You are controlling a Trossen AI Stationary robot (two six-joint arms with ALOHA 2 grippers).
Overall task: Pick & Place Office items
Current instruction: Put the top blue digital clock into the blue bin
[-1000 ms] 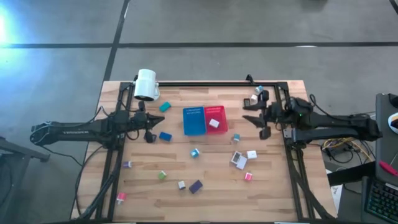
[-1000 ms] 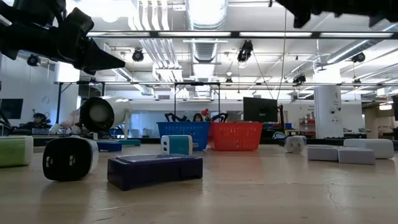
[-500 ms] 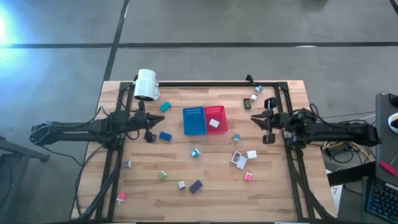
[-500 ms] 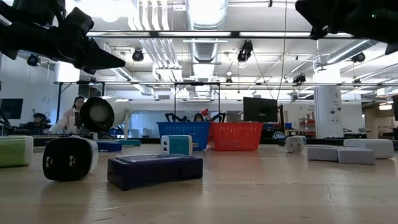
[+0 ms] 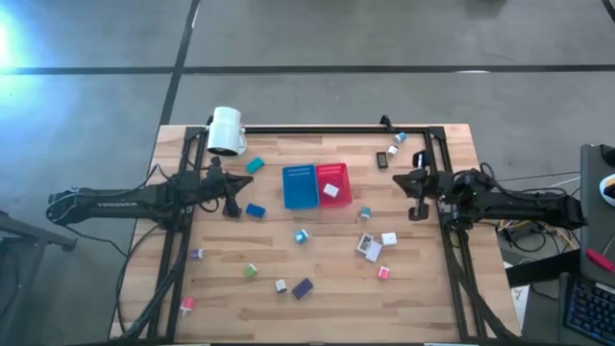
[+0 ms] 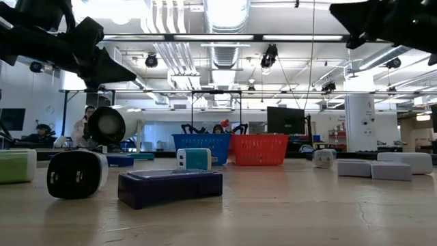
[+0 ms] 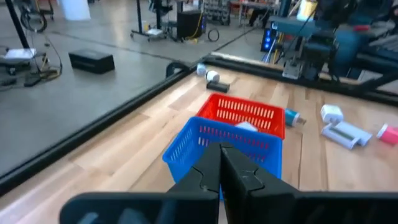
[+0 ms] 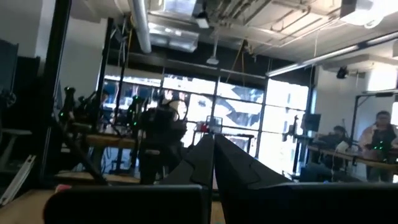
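Right gripper [image 5: 419, 195] has snapped closed, empty, beside the red bin [image 5: 332, 183]; left gripper [image 5: 231, 195] stays pressed together

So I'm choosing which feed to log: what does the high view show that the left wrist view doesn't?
Only the high view shows the white lamp, the loose pieces on the near boards, such as the dark purple block, and the left arm's whole reach. Only the left wrist view shows the left end effector close up, its fingers shut with nothing between them, and the room floor beyond. Both show the blue bin, the red bin and the right end effector.
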